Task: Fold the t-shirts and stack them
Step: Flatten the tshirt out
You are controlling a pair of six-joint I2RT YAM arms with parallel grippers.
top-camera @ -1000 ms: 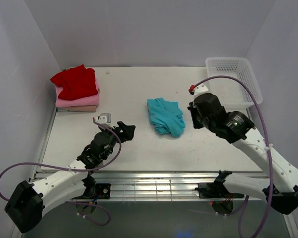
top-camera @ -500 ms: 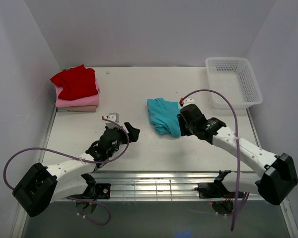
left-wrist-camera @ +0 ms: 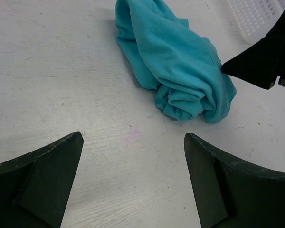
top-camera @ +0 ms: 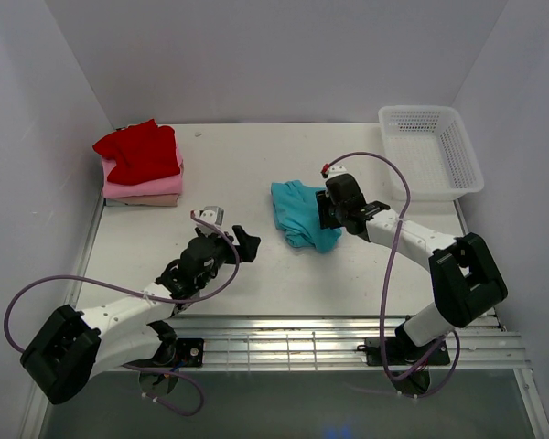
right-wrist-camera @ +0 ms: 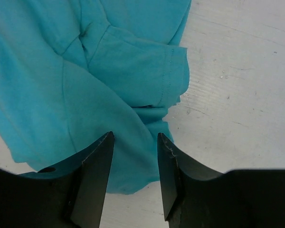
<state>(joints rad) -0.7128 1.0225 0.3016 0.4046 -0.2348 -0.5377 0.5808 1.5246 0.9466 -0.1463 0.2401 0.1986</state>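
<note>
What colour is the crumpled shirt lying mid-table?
The shirt is plain teal, clearest in the left wrist view.

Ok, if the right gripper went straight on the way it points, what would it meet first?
The teal t-shirt. The right gripper points at the crumpled cloth, jaws open; nothing shows in between, though the remaining gap is hard to judge.

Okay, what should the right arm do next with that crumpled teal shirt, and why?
Probably lower the right gripper and close on the teal shirt: its jaws stand apart just over the crumpled cloth, gripping nothing, and the shirt lies bunched, not yet spread for folding. The left gripper is open, short of it.
</note>
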